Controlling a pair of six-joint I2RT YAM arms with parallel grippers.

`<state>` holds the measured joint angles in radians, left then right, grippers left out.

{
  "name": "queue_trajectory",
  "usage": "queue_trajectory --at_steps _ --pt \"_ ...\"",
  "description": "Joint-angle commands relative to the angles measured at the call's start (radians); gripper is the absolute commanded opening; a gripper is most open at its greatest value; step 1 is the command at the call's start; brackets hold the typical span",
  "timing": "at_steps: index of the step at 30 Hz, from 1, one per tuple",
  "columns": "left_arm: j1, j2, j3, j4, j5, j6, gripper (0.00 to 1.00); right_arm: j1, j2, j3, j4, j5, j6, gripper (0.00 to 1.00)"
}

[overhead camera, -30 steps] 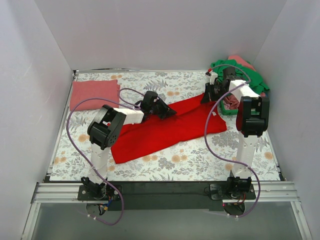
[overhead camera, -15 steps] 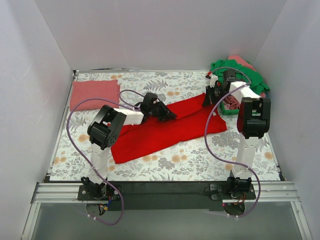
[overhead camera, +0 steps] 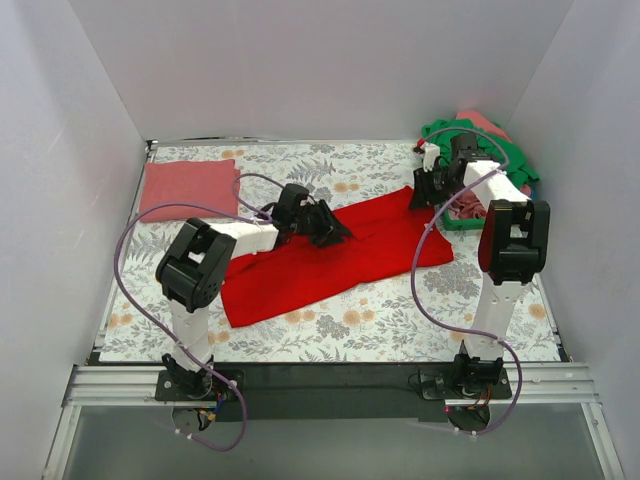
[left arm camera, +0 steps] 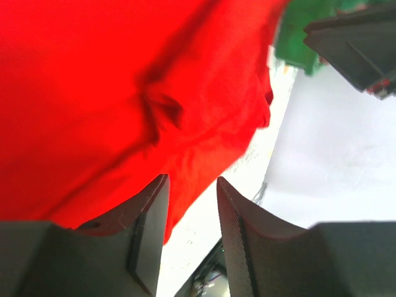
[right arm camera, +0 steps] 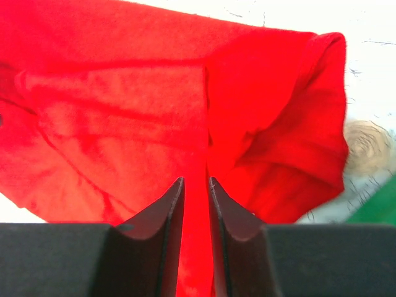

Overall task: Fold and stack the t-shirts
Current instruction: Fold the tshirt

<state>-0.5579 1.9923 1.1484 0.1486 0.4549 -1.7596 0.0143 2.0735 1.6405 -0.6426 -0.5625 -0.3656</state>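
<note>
The bright red t-shirt (overhead camera: 340, 260) lies spread in a long diagonal band across the middle of the table. My left gripper (overhead camera: 325, 225) is open over the middle of the shirt; in the left wrist view (left arm camera: 192, 179) its jaws stand apart, with red cloth (left arm camera: 124, 93) by the left finger. My right gripper (overhead camera: 425, 188) is at the shirt's far right corner; in the right wrist view (right arm camera: 196, 179) its jaws are slightly open above red cloth (right arm camera: 111, 111). A folded salmon-pink t-shirt (overhead camera: 188, 187) lies at the far left.
A heap of a green t-shirt (overhead camera: 500, 155) and pink ones (overhead camera: 485, 122) sits at the far right corner, just behind my right arm. The floral grey tablecloth (overhead camera: 400, 310) covers the table. White walls close in the left, back and right.
My left arm's elbow has swung left and its gripper has shifted slightly toward the shirt's near edge. My right gripper has moved a little up and right at the shirt's corner.
</note>
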Motion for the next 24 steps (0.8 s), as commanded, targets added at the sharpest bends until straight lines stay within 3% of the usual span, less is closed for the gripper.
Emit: queue_trajectory --at_steps 1,5,8,15,18,24 --pt "0.009 -0.139 0.005 -0.067 -0.03 0.151 0.36 -0.005 -0.105 -0.002 -0.038 0.01 -0.061 0.29" --pt "0.021 -0.13 0.097 -0.17 -0.042 0.293 0.38 -0.005 -0.15 -0.014 -0.132 -0.103 -0.191 0.31" --pt "0.047 -0.043 0.249 -0.27 -0.012 0.44 0.38 -0.004 -0.216 -0.065 -0.173 -0.223 -0.284 0.31" --pt "0.062 0.253 0.723 -0.602 -0.021 0.9 0.41 -0.004 -0.383 -0.248 -0.167 -0.33 -0.401 0.35" --pt "0.064 0.332 0.836 -0.632 -0.041 1.015 0.42 -0.005 -0.42 -0.287 -0.164 -0.332 -0.433 0.39" --pt "0.076 0.46 0.978 -0.636 -0.002 1.057 0.45 -0.034 -0.463 -0.338 -0.16 -0.347 -0.457 0.41"
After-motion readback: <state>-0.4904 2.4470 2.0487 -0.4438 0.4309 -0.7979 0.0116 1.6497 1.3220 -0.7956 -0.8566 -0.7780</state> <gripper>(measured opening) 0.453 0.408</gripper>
